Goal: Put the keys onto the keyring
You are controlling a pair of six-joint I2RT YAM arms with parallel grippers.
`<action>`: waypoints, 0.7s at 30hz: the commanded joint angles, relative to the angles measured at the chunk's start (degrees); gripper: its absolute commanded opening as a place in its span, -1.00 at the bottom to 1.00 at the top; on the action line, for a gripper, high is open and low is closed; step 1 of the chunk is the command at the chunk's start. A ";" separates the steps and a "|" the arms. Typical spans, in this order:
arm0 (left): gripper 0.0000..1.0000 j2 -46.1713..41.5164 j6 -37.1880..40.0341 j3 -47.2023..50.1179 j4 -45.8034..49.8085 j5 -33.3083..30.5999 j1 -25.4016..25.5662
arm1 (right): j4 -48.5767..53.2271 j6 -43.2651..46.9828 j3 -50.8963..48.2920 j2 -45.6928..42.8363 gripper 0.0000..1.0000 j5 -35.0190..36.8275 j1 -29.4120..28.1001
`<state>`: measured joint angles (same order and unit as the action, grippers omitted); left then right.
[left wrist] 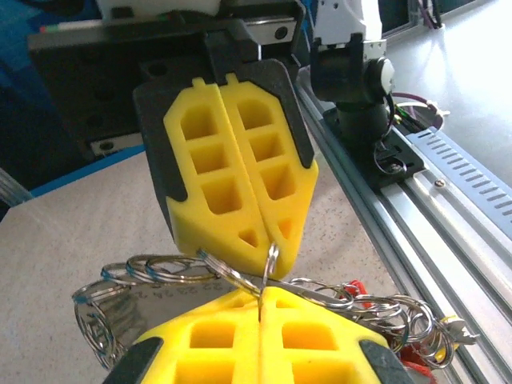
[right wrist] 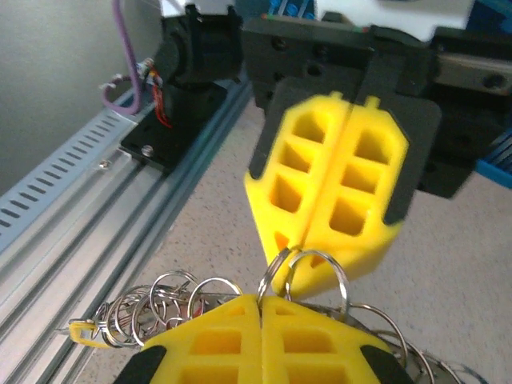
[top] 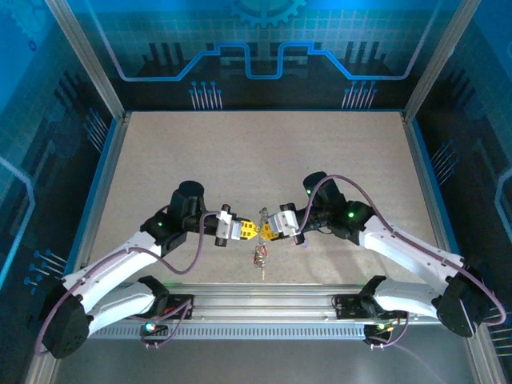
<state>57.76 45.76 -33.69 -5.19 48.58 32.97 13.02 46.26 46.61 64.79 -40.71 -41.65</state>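
Observation:
My left gripper [top: 250, 231] and right gripper [top: 266, 230] meet tip to tip above the table's near middle, both shut. A small metal ring [left wrist: 271, 264] stands on edge between them, pinched in the seam of my left gripper [left wrist: 262, 294]; the right gripper's fingers [left wrist: 240, 176] press on its top. In the right wrist view my right gripper [right wrist: 260, 298] is shut on a small metal ring [right wrist: 276, 270], with a second ring [right wrist: 342, 276] beside it. A tangle of thin rings [left wrist: 136, 272] hangs from there. The keys [top: 260, 258] dangle below, one with a red head [left wrist: 362, 293]. I cannot pick the keyring out of the tangle.
An aluminium rail [top: 264, 300] runs along the near table edge, just in front of the hanging bunch. A yellow tag [right wrist: 84, 332] lies among the rings. Both arm bases [top: 160, 300] sit on the rail. Beige tabletop [top: 264, 160] stretches beyond the grippers.

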 commanded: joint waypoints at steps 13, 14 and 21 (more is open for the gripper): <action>-1.00 -2.47 -22.54 10.54 -32.79 -6.64 -0.37 | -31.09 -23.52 -14.82 -9.97 -0.50 11.95 1.34; -1.00 -2.56 -22.64 10.47 -32.75 -6.72 -0.44 | -31.62 -24.11 -14.89 -9.95 -0.51 12.86 1.10; -1.00 -2.65 -22.73 10.53 -32.87 -7.03 -0.33 | -34.37 -25.70 -15.16 -8.57 -0.58 13.47 -0.62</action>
<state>56.34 24.01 -23.62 -34.06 41.71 32.80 -17.91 22.39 31.68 55.88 -27.86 -41.23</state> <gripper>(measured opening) 0.052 0.214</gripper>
